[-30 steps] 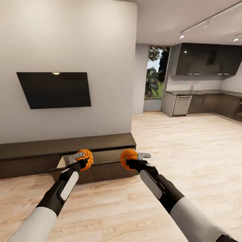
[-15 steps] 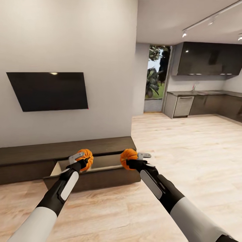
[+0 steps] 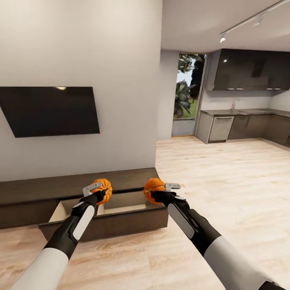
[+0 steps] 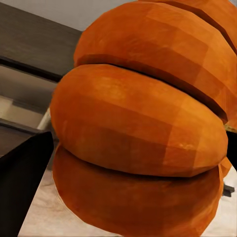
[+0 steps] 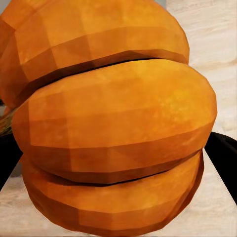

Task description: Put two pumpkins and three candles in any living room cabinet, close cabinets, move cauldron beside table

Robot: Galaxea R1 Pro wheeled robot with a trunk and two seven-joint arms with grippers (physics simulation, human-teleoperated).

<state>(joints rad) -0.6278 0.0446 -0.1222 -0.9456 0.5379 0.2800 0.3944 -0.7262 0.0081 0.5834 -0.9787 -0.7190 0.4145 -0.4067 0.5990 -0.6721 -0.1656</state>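
In the head view each of my grippers holds an orange ribbed pumpkin. The left gripper (image 3: 96, 190) is shut on one pumpkin (image 3: 103, 190), held above the open drawer (image 3: 121, 203) of the long dark-brown cabinet (image 3: 40, 189). My right gripper (image 3: 161, 190) is shut on the other pumpkin (image 3: 153, 188), over the drawer's right end. The left wrist view has its pumpkin (image 4: 143, 123) close up, and the right wrist view has the other pumpkin (image 5: 113, 123) close up. Pale drawer insides show with nothing visible in them. Candles and cauldron are out of view.
A black TV (image 3: 48, 110) hangs on the white wall above the cabinet. Light wood floor (image 3: 225, 181) stretches right toward a grey kitchen (image 3: 245, 121) with dark upper cupboards and a doorway (image 3: 187, 92) to greenery.
The whole view has shifted: the cabinet and open drawer now sit lower, larger and further left in the picture. Both arms keep their pose with the pumpkins held.
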